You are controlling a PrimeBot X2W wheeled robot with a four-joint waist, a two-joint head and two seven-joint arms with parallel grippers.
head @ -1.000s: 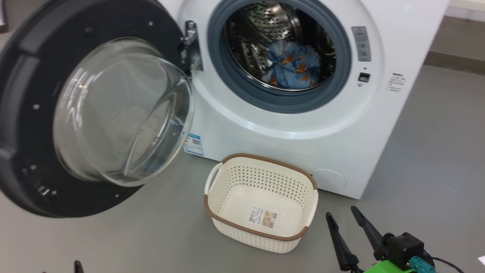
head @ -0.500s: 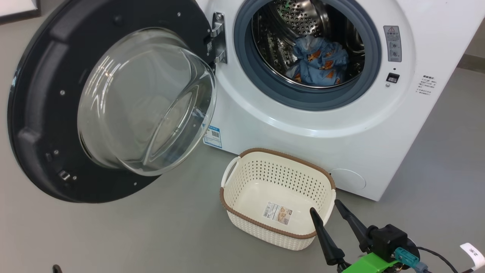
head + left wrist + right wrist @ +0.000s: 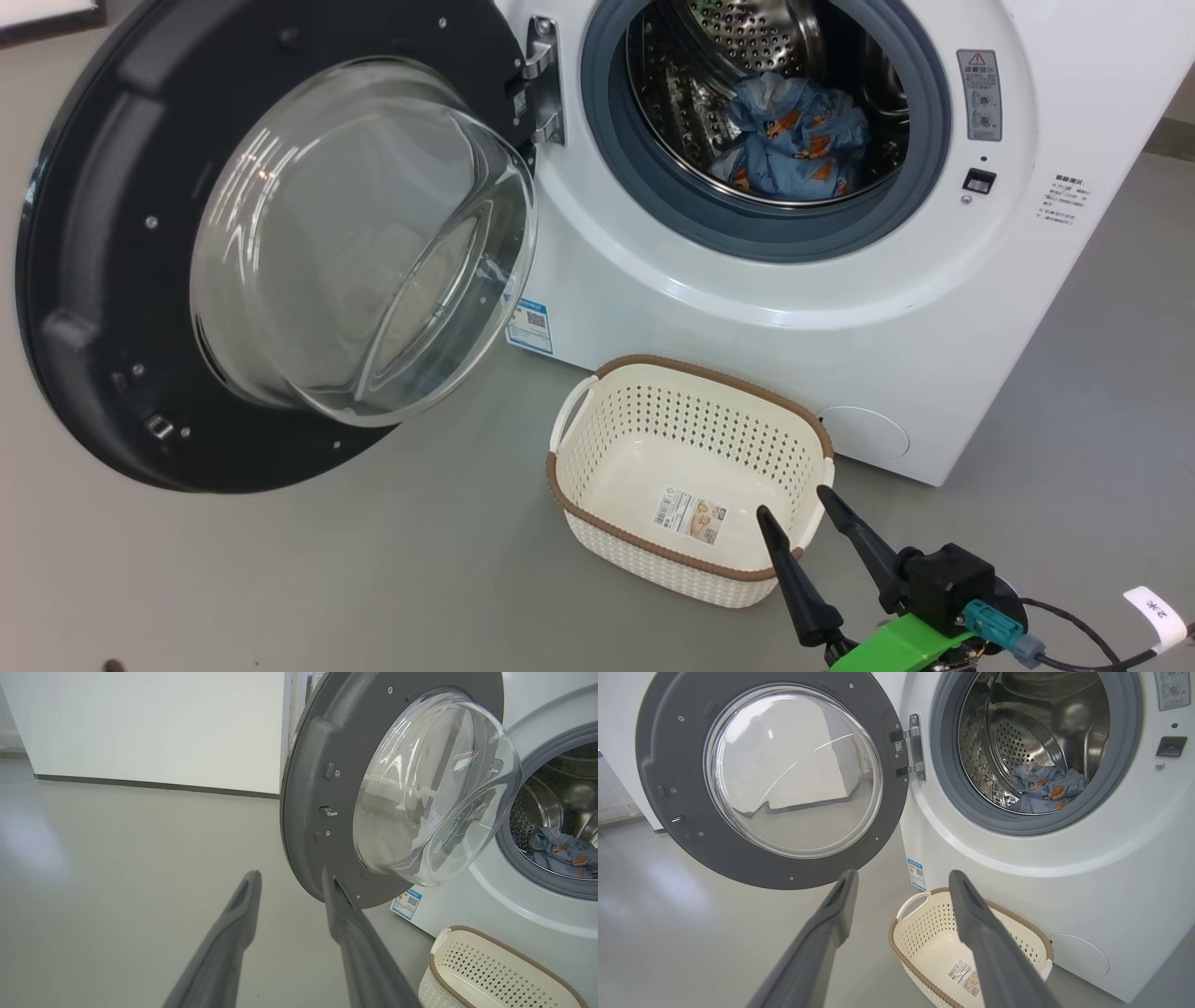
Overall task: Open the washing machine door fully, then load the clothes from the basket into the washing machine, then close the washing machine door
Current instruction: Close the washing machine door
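Blue bear-print clothes (image 3: pixel 794 131) lie in the steel drum of the washing machine (image 3: pixel 709 317), well ahead of and above the right gripper (image 3: pixel 792 504). Its two fingers stand spread, holding nothing, with the basket (image 3: pixel 691 371) just ahead of their tips. The left gripper (image 3: pixel 290 875) has its fingers apart on nothing, near the lower rim of the washing machine door (image 3: pixel 303 788), which hangs swung wide
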